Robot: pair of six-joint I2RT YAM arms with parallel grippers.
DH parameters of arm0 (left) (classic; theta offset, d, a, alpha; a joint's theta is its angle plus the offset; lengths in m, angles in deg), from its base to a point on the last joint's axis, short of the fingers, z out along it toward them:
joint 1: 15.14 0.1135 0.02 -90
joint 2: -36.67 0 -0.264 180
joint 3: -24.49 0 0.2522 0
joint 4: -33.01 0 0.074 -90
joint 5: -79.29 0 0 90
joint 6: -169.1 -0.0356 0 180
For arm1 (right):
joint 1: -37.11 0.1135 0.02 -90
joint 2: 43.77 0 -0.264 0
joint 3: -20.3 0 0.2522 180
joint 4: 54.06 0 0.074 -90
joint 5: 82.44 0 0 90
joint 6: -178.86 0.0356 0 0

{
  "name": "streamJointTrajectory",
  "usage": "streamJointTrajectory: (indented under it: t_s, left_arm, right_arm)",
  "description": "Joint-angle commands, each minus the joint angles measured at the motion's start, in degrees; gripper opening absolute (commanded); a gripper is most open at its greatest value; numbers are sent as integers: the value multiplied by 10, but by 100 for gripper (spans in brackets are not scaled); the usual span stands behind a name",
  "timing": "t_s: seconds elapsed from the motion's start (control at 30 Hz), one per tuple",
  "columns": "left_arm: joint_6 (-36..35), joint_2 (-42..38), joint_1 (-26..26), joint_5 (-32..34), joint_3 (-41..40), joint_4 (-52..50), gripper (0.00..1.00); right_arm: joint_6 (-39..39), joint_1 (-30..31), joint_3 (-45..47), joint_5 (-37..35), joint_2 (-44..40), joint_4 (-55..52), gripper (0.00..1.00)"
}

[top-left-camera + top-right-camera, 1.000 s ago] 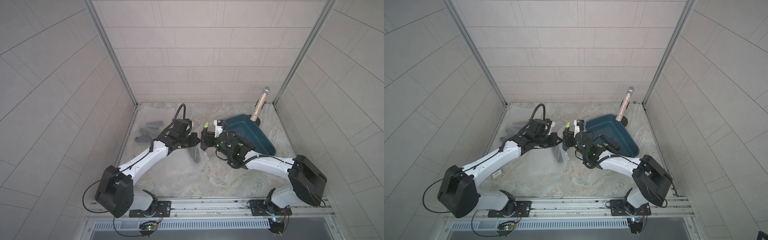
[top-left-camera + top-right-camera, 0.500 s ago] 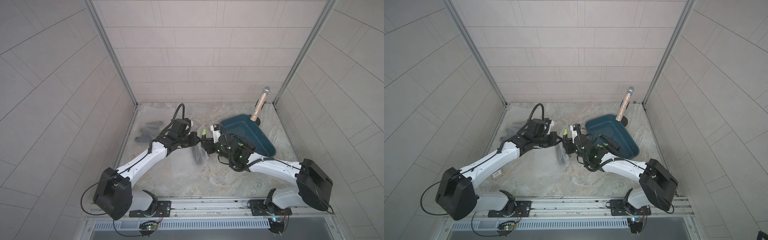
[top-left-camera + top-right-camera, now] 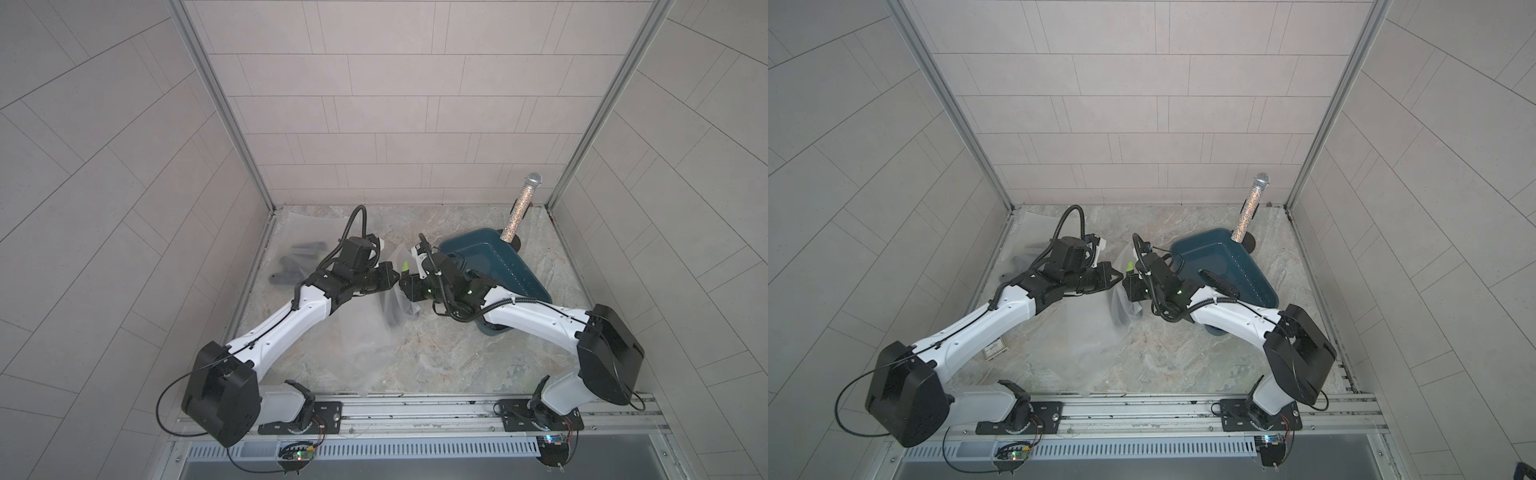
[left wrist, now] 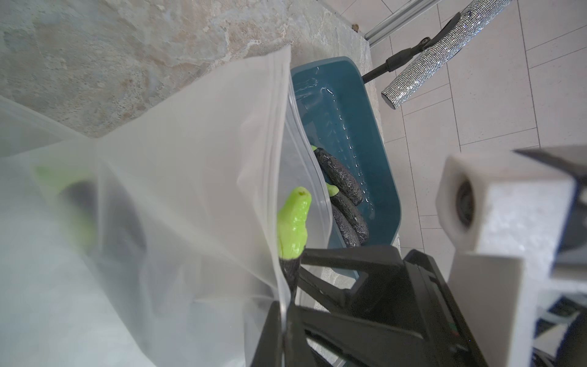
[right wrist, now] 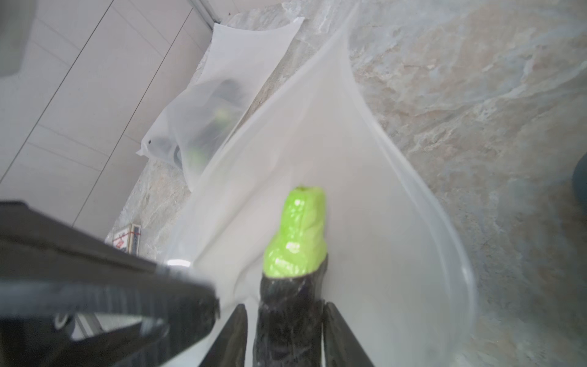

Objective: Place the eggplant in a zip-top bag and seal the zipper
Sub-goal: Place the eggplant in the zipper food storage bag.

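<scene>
In both top views my left pincer and right pincer meet nose to nose above the worktop, the eggplant at the mouth of the zip-top bag. My worry: if the held lip sags or folds, the eggplant could drop outside. Left wrist: that pincer is clamped hard on the bag's rim, green stem between the lips. Right wrist: the fingers flank the dark body; gripping or just clear, I can't tell which.
</scene>
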Motion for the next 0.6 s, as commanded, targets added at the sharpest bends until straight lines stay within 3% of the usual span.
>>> streamJointTrajectory:
  t_s: [0.0, 0.3, 0.47, 0.57]
  left_arm:
    - [-6, -19, 2, 5, -12, 15, 0]
    - [-6, -16, 3, 22, -15, 14, 0]
    - [2, -10, 1, 23, -15, 30, 0]
    - [4, -8, 2, 17, -12, 32, 0]
  right_arm:
    - [-15, -7, -35, 17, 6, -67, 45]
    - [-49, -28, -42, 29, -50, -118, 51]
    - [-56, -47, -17, 39, -66, -122, 31]
    - [-58, -50, -10, 26, -60, -125, 28]
